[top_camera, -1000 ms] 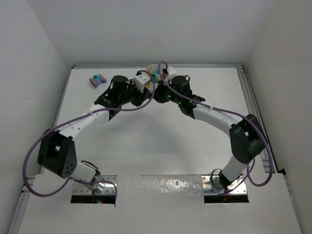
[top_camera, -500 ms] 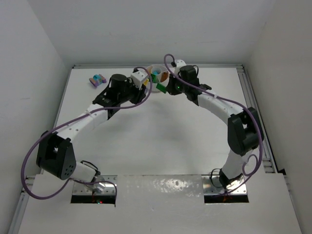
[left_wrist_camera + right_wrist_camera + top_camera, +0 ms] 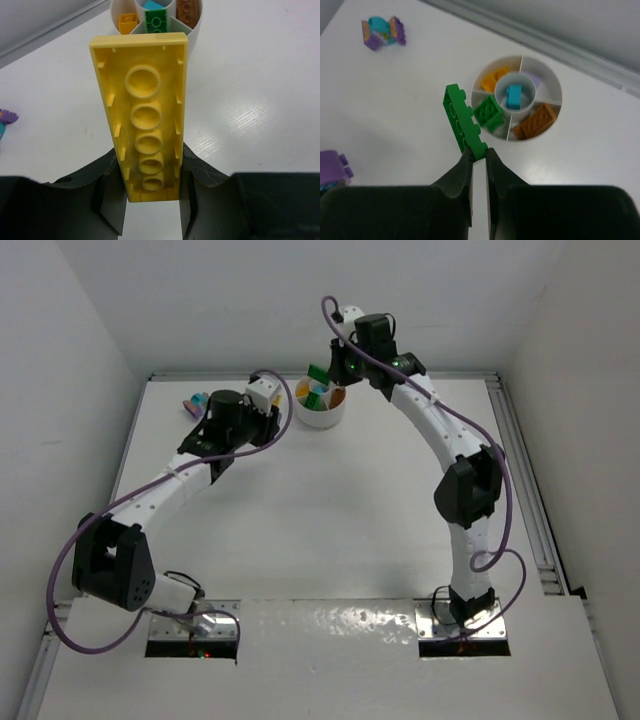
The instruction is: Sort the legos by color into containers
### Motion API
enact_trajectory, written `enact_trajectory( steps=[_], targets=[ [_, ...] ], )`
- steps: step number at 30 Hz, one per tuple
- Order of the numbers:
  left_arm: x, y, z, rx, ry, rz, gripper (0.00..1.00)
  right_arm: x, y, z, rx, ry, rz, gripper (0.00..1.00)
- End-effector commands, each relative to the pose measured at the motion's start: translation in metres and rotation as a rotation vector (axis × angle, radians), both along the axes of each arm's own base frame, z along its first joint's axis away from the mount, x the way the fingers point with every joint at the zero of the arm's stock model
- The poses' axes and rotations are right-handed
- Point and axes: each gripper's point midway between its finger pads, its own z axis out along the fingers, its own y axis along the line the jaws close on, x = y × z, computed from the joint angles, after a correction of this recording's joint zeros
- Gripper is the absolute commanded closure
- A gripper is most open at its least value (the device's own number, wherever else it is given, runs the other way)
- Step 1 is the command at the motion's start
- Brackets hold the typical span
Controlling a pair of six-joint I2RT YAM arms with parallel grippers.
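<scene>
Above white table (image 3: pixel 260 100), left claw (image 3: pixel 150 172), part-open, clamps yellow brick (image 3: pixel 145 100).

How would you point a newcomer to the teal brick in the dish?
Start at the round white dish. Its central well holds one teal brick, alone there; the outer sections hold a yellow brick, a green brick and an orange brick.

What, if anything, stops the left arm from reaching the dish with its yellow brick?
Probably nothing, so yes: the left gripper holds the yellow brick just before the dish; the right gripper hangs above it.
</scene>
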Motion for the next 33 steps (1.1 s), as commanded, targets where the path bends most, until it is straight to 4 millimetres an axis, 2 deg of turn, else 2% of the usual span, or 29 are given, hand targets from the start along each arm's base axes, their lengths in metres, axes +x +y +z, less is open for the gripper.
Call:
enact_trajectory(
  steps=[1, 3, 4, 5, 6, 8, 9, 10, 11, 12, 13, 14, 15, 16, 17, 18, 20, 25, 27, 28, 29, 30, 31, 33],
  targets=[
    [0.007, 0.010, 0.013, -0.032, -0.048, 0.059, 1.00, -0.024, -0.012, -0.023, 0.048, 0.193, -0.105, 1.00],
    [0.008, 0.016, 0.011, -0.028, -0.046, 0.081, 1.00, -0.026, -0.017, -0.039, 0.037, 0.227, -0.144, 1.00],
    [0.008, 0.020, 0.009, -0.025, -0.047, 0.094, 1.00, -0.030, -0.014, -0.043, 0.028, 0.223, -0.115, 1.00],
    [0.008, 0.021, 0.008, -0.026, -0.050, 0.097, 1.00, -0.025, -0.009, -0.040, 0.045, 0.175, -0.095, 1.00],
    [0.008, 0.022, 0.007, -0.023, -0.053, 0.097, 1.00, -0.034, -0.011, -0.053, 0.033, 0.181, -0.084, 1.00],
    [0.007, 0.022, 0.002, -0.009, -0.051, 0.078, 1.00, -0.034, -0.011, -0.053, 0.045, 0.175, -0.087, 1.00],
    [0.007, 0.021, 0.003, -0.013, -0.051, 0.068, 1.00, -0.033, -0.009, -0.042, 0.051, 0.161, -0.078, 1.00],
    [0.011, 0.021, 0.011, -0.031, -0.086, 0.055, 1.00, -0.040, -0.002, -0.034, 0.057, 0.146, 0.003, 1.00],
    [0.005, 0.008, 0.012, -0.059, -0.084, -0.035, 1.00, -0.045, 0.004, -0.026, 0.068, 0.119, 0.066, 1.00],
    [0.001, 0.003, 0.013, -0.048, -0.104, -0.104, 1.00, -0.060, 0.005, -0.046, 0.052, 0.139, 0.125, 1.00],
    [-0.005, -0.002, 0.009, -0.039, -0.127, -0.175, 1.00, -0.064, 0.008, -0.013, 0.091, 0.006, 0.177, 1.00],
    [-0.021, -0.019, 0.008, -0.051, -0.146, -0.325, 1.00, -0.090, 0.006, -0.052, 0.079, 0.058, 0.239, 1.00],
    [-0.030, -0.021, -0.003, 0.002, -0.189, -0.416, 1.00, -0.095, 0.002, -0.050, 0.061, -0.013, 0.270, 1.00],
    [-0.036, -0.022, -0.001, 0.014, -0.223, -0.468, 1.00, -0.100, 0.001, -0.017, 0.089, -0.158, 0.289, 1.00],
    [-0.051, -0.032, -0.001, -0.004, -0.248, -0.589, 1.00, -0.115, -0.006, -0.043, 0.062, -0.143, 0.306, 1.00],
    [-0.055, -0.031, -0.006, 0.033, -0.275, -0.658, 1.00, -0.116, -0.009, -0.036, 0.035, -0.215, 0.325, 1.00],
    [-0.062, -0.037, -0.009, 0.024, -0.263, -0.739, 1.00, -0.124, -0.022, -0.038, -0.012, -0.247, 0.301, 1.00],
    [-0.043, -0.032, -0.022, 0.011, -0.185, -0.645, 1.00, -0.129, -0.036, -0.056, -0.059, -0.112, 0.234, 1.00],
    [-0.027, -0.030, -0.009, -0.064, -0.173, -0.518, 1.00, -0.126, -0.043, -0.054, -0.035, -0.112, 0.159, 1.00],
    [-0.011, -0.022, -0.004, -0.066, -0.173, -0.415, 1.00, -0.129, -0.048, -0.061, -0.040, -0.097, 0.135, 1.00],
    [0.001, -0.021, 0.007, -0.102, -0.170, -0.361, 1.00, -0.122, -0.054, -0.052, -0.037, -0.133, 0.079, 1.00],
    [0.010, -0.017, 0.012, -0.101, -0.175, -0.324, 1.00, -0.122, -0.057, -0.054, -0.045, -0.131, 0.067, 1.00],
    [0.018, -0.017, 0.020, -0.112, -0.186, -0.312, 1.00, -0.122, -0.059, -0.054, -0.062, -0.136, 0.069, 1.00],
    [0.013, -0.023, 0.021, -0.087, -0.199, -0.392, 1.00, -0.123, -0.057, -0.055, -0.085, -0.152, 0.103, 1.00]
  ],
)
